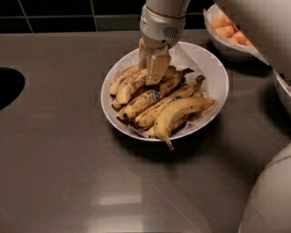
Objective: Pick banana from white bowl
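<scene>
1. A pale, rounded part of the robot body (268,200) is seen in the lower right corner of the frame.
2. A grey, smooth table top (68,173) fills the lower and left areas; a dark round recess (8,86) is cut off by the left edge.
3. The wide, shallow, glossy white bowl (219,77) is located at the centre of the frame, resting on the table top.
4. A pile of yellow, brown-spotted bananas (182,111) is held in this bowl, lying on crinkled white paper (182,54). A blue sticker (155,96) is carried by one banana.
5. The white, cream-padded gripper (149,75) is lowered from the top centre into the upper left of the pile, touching the bananas. Whether it is apart or clamped cannot be told.
6. A smaller white bowl of small orange fruits (227,32) is placed at the upper right.
7. A dark tiled wall (68,13) is seen along the top edge.
</scene>
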`<move>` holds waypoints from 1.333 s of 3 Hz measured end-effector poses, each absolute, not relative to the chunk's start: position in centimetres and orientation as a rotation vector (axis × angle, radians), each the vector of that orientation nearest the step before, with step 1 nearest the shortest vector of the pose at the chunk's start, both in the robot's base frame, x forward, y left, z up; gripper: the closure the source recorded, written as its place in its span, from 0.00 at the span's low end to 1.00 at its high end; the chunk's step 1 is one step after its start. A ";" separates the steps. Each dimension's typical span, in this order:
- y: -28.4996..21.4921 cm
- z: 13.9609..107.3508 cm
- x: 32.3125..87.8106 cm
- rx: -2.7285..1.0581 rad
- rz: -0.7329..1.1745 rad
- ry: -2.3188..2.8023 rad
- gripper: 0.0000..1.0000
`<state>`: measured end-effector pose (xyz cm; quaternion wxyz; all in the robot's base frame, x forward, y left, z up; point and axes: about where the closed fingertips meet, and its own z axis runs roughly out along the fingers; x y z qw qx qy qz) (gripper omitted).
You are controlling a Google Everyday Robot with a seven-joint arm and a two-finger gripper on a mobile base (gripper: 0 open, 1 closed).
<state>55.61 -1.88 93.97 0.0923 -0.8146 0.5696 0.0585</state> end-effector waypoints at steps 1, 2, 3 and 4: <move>-1.4 94.5 56.2 -2.374 0.137 1.664 1.00; -1.6 96.2 55.2 -2.314 0.084 1.561 1.00; -2.4 98.3 53.5 -2.255 0.033 1.438 1.00; -2.5 98.4 53.6 -2.250 0.024 1.424 1.00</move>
